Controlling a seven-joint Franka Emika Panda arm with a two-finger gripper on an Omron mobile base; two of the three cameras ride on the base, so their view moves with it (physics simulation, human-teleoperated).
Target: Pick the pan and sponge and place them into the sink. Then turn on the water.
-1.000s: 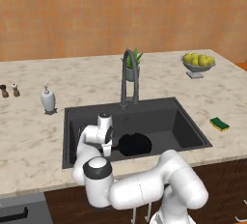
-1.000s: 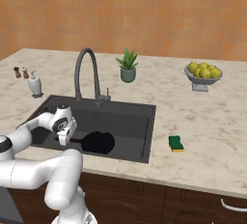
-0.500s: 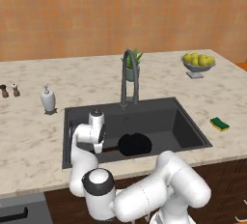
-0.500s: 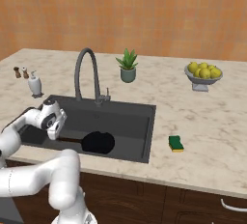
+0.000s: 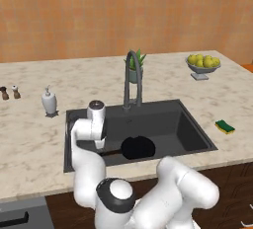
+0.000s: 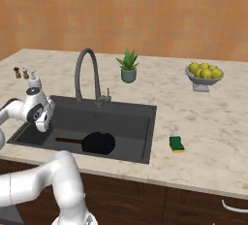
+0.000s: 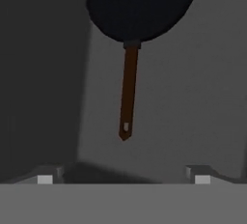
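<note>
The black pan lies flat on the floor of the dark grey sink, with its brown handle pointing left. My gripper hangs open over the sink's left end, just past the tip of the handle and holding nothing. The yellow and green sponge rests on the counter to the right of the sink. The arched faucet stands behind the basin, and no water runs from it.
A white soap bottle and two small shakers stand left of the sink. A potted plant is behind the faucet. A bowl of yellow-green fruit sits at the back right.
My hand has risen and drawn back to the left, away from the pan's handle. The pan has stayed where it lay in the sink.
</note>
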